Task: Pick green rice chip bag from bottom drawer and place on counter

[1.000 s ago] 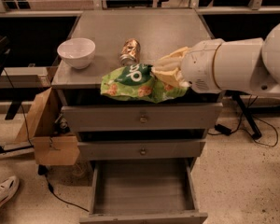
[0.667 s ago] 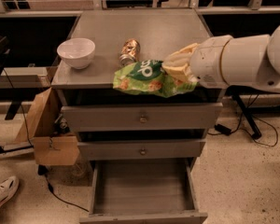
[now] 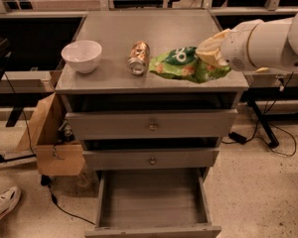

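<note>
The green rice chip bag [image 3: 181, 63] is over the right front part of the counter [image 3: 149, 29], low over its surface or resting on it. My gripper [image 3: 211, 53], with cream-coloured fingers, comes in from the right and is shut on the bag's right end. The white arm fills the right edge of the view. The bottom drawer [image 3: 154, 230] stands pulled out below, its grey floor bare.
A shiny brown-gold can [image 3: 138, 57] lies on the counter just left of the bag. A white bowl [image 3: 82, 56] stands at the counter's left. Two drawer fronts with brass knobs [image 3: 151, 124] sit above the open drawer. A cardboard box [image 3: 49, 133] stands left of the cabinet.
My gripper has carried the bag back and to the right, from over the counter's front edge to over the counter's right side beside the can.
</note>
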Motion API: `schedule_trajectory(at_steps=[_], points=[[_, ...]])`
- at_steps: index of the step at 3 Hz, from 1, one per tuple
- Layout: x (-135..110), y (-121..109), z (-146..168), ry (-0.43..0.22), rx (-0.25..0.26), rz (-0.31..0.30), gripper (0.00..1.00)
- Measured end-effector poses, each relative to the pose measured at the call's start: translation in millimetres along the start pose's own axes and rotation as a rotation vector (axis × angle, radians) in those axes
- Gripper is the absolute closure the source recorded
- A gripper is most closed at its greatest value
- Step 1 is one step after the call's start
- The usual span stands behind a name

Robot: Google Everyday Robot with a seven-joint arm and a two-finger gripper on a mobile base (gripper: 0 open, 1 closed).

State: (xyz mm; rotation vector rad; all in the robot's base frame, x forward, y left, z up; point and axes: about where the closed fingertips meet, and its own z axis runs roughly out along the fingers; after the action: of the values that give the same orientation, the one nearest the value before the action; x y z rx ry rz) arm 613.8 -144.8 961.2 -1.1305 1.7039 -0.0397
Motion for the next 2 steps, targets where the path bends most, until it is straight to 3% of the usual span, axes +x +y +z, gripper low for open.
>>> schedule_trajectory(at_steps=[1, 2], points=[[27, -35, 22, 0.018, 0.068, 0.013, 1.00], [33, -55, 35, -0.003, 0.131, 0.017, 1.00]])
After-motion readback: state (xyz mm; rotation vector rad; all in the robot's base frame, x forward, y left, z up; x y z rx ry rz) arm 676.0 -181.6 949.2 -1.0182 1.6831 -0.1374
